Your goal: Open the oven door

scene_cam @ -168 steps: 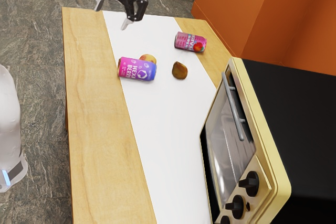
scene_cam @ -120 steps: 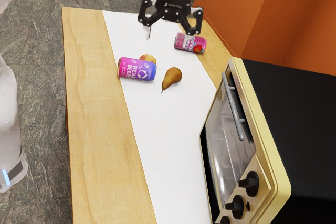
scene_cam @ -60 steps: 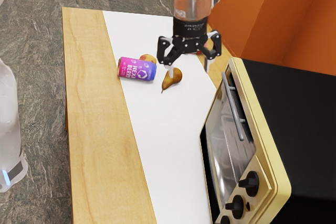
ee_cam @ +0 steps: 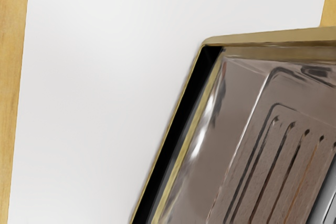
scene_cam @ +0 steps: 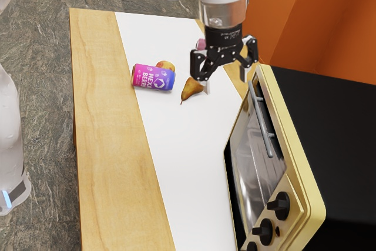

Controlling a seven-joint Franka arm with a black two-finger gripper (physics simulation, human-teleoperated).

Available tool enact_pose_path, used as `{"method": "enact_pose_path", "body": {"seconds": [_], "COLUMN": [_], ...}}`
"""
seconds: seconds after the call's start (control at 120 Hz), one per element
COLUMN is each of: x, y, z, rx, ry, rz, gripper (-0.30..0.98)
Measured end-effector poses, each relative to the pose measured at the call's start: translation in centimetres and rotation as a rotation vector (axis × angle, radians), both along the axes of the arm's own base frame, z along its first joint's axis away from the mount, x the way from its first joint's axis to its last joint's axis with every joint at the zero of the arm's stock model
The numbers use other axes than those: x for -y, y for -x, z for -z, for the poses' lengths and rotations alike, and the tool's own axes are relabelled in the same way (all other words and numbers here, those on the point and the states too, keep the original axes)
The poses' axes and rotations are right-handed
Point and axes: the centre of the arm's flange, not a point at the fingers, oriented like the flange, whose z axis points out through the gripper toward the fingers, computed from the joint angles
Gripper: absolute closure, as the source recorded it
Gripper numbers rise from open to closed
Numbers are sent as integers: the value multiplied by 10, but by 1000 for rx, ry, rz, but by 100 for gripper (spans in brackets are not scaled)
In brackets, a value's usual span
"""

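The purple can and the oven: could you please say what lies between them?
A pear lies between the can and the oven in the exterior view.

A wooden surface point(ee_cam: 11, 77) carries a wide white strip point(ee_cam: 105, 77), and the wood is visible along both long edges of this strip. On the strip stands the oven point(ee_cam: 268, 38), with yellowish frame, and it reaches one of these edges. Inside the frame there is a black band point(ee_cam: 181, 114), then shiny glass point(ee_cam: 247, 82), and parallel dark grooves point(ee_cam: 268, 177) are visible through it.
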Motion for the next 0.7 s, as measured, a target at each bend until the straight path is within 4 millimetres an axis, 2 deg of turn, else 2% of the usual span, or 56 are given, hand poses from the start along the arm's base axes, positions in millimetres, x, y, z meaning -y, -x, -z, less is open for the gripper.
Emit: {"method": "enact_pose_path", "body": {"seconds": [0.133, 0.417, 0.7], "x": [-5, -12, -14], "y": [-11, -30, -36], "z": [7, 13, 14], "rx": [-10, 38, 64], "ry": [6, -94, -114], "rz": [-15, 53, 103], "gripper": [0, 0, 0]}}
